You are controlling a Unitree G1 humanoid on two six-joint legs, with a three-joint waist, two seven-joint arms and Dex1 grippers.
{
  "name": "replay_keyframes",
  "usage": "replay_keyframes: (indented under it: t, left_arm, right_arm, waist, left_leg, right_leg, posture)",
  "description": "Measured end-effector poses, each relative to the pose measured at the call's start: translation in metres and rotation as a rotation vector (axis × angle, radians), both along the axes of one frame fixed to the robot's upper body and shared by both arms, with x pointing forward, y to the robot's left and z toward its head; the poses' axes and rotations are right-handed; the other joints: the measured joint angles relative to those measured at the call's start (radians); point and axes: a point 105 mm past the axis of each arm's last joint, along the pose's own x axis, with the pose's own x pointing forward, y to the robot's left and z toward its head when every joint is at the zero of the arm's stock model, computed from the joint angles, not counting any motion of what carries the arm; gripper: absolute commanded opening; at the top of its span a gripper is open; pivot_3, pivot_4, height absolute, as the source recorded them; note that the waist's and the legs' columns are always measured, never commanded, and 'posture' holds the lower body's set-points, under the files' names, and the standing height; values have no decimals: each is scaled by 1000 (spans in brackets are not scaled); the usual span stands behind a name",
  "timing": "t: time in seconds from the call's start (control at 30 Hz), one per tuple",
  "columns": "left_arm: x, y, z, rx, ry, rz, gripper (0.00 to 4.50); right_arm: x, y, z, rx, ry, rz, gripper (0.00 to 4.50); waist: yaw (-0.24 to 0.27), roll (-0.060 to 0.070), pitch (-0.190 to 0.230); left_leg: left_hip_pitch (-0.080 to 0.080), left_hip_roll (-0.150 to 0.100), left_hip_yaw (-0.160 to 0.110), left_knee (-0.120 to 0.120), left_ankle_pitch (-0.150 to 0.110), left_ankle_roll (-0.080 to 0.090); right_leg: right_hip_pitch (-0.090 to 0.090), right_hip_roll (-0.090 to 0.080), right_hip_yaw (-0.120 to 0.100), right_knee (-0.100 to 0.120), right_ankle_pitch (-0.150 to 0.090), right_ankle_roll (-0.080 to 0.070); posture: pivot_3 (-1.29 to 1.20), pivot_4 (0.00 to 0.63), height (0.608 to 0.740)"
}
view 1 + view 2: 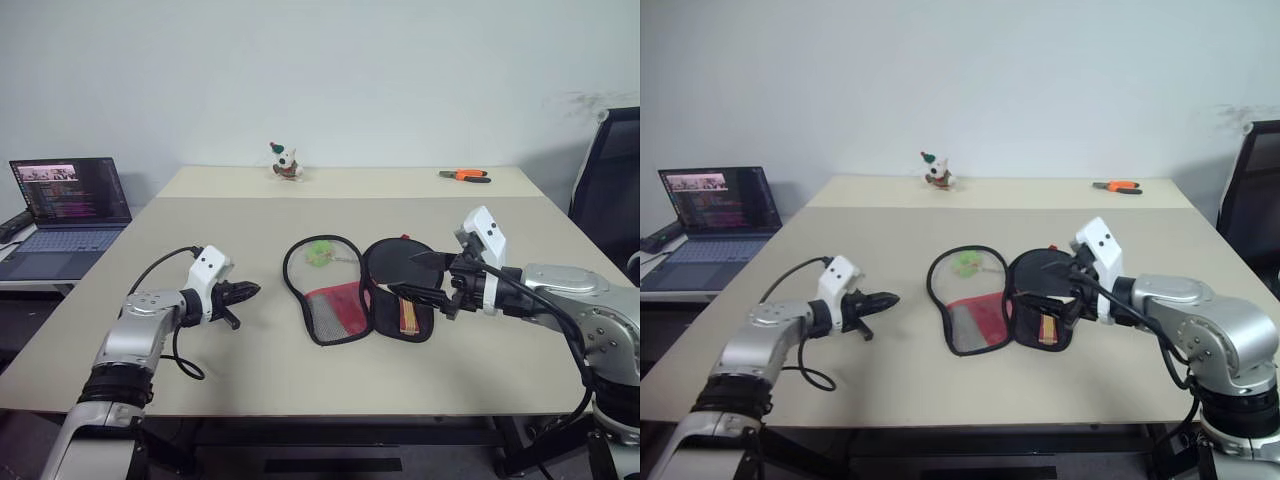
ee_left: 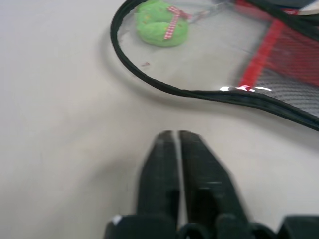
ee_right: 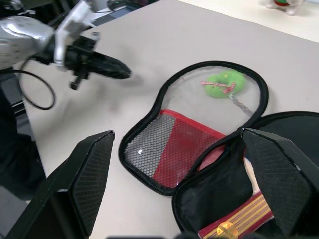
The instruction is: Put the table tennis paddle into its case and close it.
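- Case (image 1: 345, 290): unzipped, lying flat mid-tabletop (image 1: 250, 230).
- Table tennis paddle (image 1: 405, 300): inside the case's right half.
- Left claw (image 1: 243, 291): fingers together, empty, left of case.
- Right claw (image 1: 425, 278): fingers apart above paddle.

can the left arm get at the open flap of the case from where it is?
Probably yes. The left gripper, fingers shut, points at the case's open flap across bare table; nothing lies between, though the fingers must open first.
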Motion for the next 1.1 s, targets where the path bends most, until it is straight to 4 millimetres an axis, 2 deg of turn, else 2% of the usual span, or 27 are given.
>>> replay_keyframes:
  t: [0.07,0.23,0.37,0.5,0.6,0.67,0.8,0.87,0.97,1.1]
  left_arm:
    - [10,-12,-7,-5,19,-3,42]
    - [20,-37,-28,-24,81,-42,42]
    - [27,-50,-27,-46,81,-59,42]
    - [31,-73,-21,-49,65,-130,42]
    - [37,-93,1,-52,3,-198,42]
    - [41,-110,23,-59,-52,-255,42]
    - [39,-172,76,-107,-181,-418,42]
    - [37,-194,92,-120,-218,-467,42]
    - [32,-215,96,-139,-229,-507,42]
    - [32,-217,88,-140,-206,-512,42]
  right_arm:
    - [-1,-1,-1,-10,-5,6,4500]
    - [-1,0,-2,-10,-11,10,4500]
    - [0,-2,-6,-14,-3,-2,4500]
    - [1,-7,-8,-27,2,-28,4500]
    - [1,-13,-8,-34,1,-48,4500]
    - [2,-20,-7,-43,0,-71,4500]
    - [6,-43,0,-37,-4,-146,4500]
    - [8,-48,1,-30,-2,-164,4500]
    - [11,-54,1,-33,7,-192,4500]
    - [15,-62,-1,-31,22,-235,4500]
  waist:
    - [2,0,0]
    - [1,-1,0]
    - [1,-1,0]
    - [1,-2,1]
    - [1,-3,2]
    - [3,-4,2]
    - [13,-6,3]
    - [12,-6,3]
    - [-3,-6,3]
    - [-12,-6,3]
  left_leg:
    - [-2,-1,0,2,0,0]
    - [-3,-1,0,2,0,0]
    - [-4,-1,0,2,0,0]
    - [-4,-1,0,2,0,0]
    - [-5,-1,1,2,0,0]
    - [-5,-2,1,2,0,0]
    - [-6,-3,1,3,0,0]
    - [-6,-3,2,2,0,0]
    - [-4,-2,4,2,0,0]
    - [-4,0,6,2,0,0]
  right_leg:
    - [0,0,-1,0,0,0]
    - [-1,0,-3,0,0,0]
    - [-2,0,-4,1,0,0]
    - [-2,0,-4,0,0,0]
    - [-2,0,-5,0,0,0]
    - [-2,0,-5,0,0,0]
    - [-2,-2,-6,-1,0,1]
    - [-2,-2,-6,-1,0,1]
    - [-2,-1,-4,0,0,1]
    - [-4,2,0,2,0,1]
  posture:
    - [0,150,740]
    - [0,150,740]
    - [0,150,740]
    - [0,150,740]
    - [0,150,740]
    - [0,150,740]
    - [0,150,740]
    - [0,150,740]
    - [0,150,740]
    - [0,150,740]
